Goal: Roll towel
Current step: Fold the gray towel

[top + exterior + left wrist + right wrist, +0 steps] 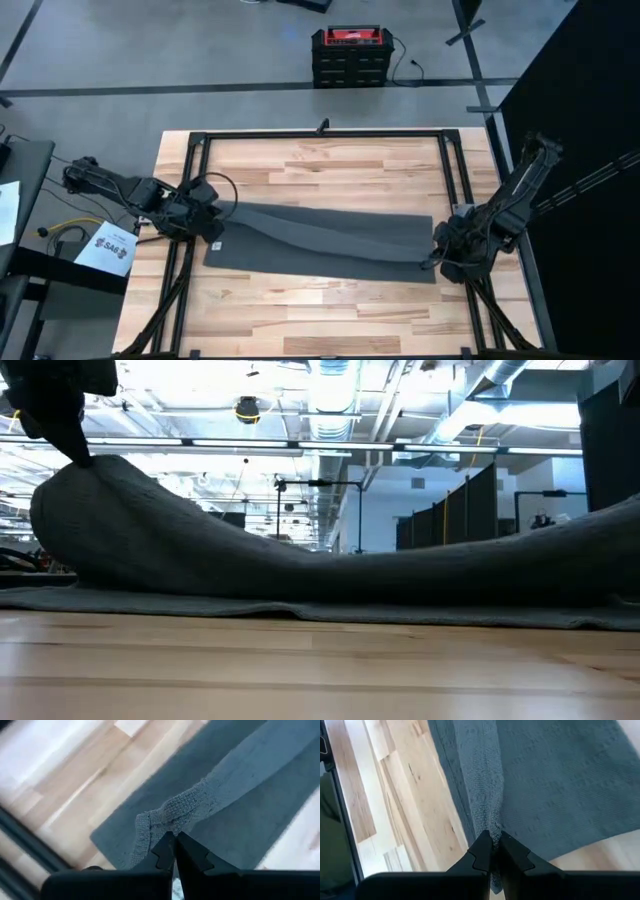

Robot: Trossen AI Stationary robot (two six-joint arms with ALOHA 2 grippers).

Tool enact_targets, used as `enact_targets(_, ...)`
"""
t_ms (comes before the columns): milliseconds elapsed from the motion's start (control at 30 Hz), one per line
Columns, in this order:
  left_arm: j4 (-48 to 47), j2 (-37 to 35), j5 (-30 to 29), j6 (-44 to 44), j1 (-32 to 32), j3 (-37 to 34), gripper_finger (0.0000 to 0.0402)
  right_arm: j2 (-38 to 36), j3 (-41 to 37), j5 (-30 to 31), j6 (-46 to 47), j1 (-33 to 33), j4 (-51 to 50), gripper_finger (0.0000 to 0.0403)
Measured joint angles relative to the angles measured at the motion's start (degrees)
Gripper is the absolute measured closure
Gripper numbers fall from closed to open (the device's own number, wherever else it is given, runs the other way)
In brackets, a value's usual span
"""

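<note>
Both arms are on the cloth at once: the towel (pixel 330 240), a plain dark grey rectangle of soft woven fabric, stretches long and narrow across the middle of the counter (pixel 330 160), whose top is pale wood planks in a butcher-block pattern set inside a black metal frame. At the towel's left end the left pincer (pixel 174 839) is clamped on a bunched corner of the cloth, its two dark fingers pressed together with the weave puckering into a small crumpled knot just ahead of the tips. From the left wrist the texture reads clearly: a fine, nubby, waffle-like knit, matte and without pattern. At the opposite end the right pincer (pixel 495 840) is likewise pinched tight on the towel's edge, a thick ridge of doubled fabric running straight away from the fingertips. Between the two grips the lifted edge folds over the flat layer beneath, making a long diagonal crease visible from above. From counter height the towel rises in a rounded hump on the left of the low view, where a dark gripper holds it up, then sags in a smooth, shallow curve and climbs again toward the right, while its lower layer lies flat on the wood.
</note>
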Motion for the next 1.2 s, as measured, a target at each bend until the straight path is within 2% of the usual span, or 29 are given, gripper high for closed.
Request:
enact_targets(333, 2.4, 3.4, 6.3, 0.8, -2.7, 0.0, 0.0402, -0.2, 0.0, -0.3, 1.3, 0.0, -1.3, 0.0385)
enact_targets(567, 0.9, 3.4, 6.3, -3.3, -5.2, 0.0, 0.0397, -0.1, 0.0, -0.3, 1.8, 0.0, -1.3, 0.0378)
enact_targets(733, -0.2, 3.3, 6.4, -5.0, -5.7, 0.0, 0.0347, -0.1, 0.0, -0.3, 4.4, 0.0, -2.1, 0.0341)
enact_targets(967, -7.7, 3.3, 5.4, -10.9, -5.7, 0.0, 0.0261, -0.1, 0.0, -0.4, 5.8, 0.0, -0.1, 0.0274)
enact_targets(1067, -4.1, 3.3, -0.5, -9.4, -5.7, -0.3, 0.0245, -0.1, 0.0, -0.4, 5.6, 0.0, 0.4, 0.0244)
enact_targets(1200, 12.3, 3.3, -4.7, -0.2, -5.2, -5.6, 0.0243, 1.1, -1.1, 4.9, 3.3, -1.4, 1.0, 0.0218)
